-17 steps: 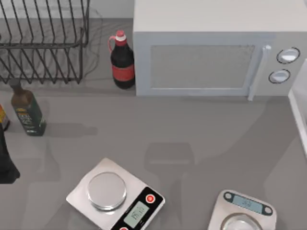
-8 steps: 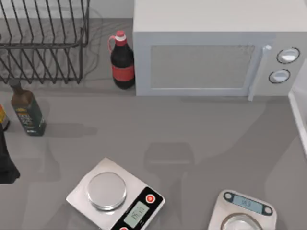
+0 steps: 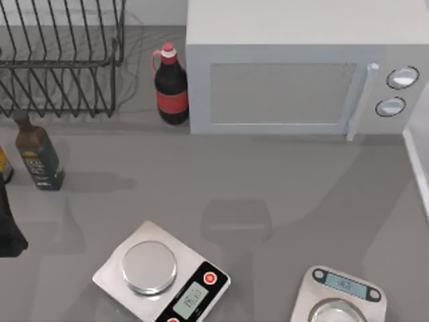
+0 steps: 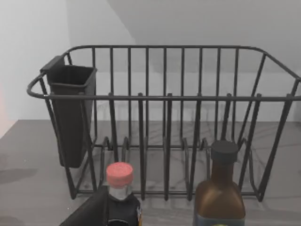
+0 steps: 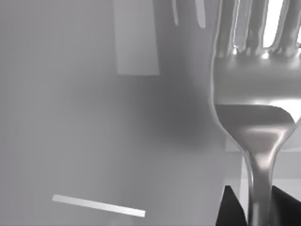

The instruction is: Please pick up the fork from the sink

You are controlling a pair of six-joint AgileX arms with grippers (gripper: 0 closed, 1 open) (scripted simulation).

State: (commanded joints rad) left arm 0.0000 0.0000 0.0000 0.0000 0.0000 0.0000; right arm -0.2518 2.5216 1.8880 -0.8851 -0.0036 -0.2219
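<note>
The fork [image 5: 256, 94] stands very close in the right wrist view, shiny silver, its tines pointing away and its narrow handle running down between two dark fingers [image 5: 230, 209]. My right gripper [image 5: 257, 212] is shut on that handle. Behind the fork are plain grey surfaces with a pale bar [image 5: 99, 205]; I cannot tell whether they are the sink. A dark part of my left arm [image 3: 8, 225] sits parked at the table's left edge.
A wire dish rack [image 3: 60, 67] stands at the back left, with a microwave [image 3: 281, 87] to its right. A red-labelled dark bottle [image 3: 171, 87] stands between them. A brown bottle [image 3: 38, 157] is at the left. Two kitchen scales [image 3: 161, 272] [image 3: 338, 295] lie at the front.
The faint shadows on the table's right side have shifted slightly. The bottles, scales and left arm stand as before.
</note>
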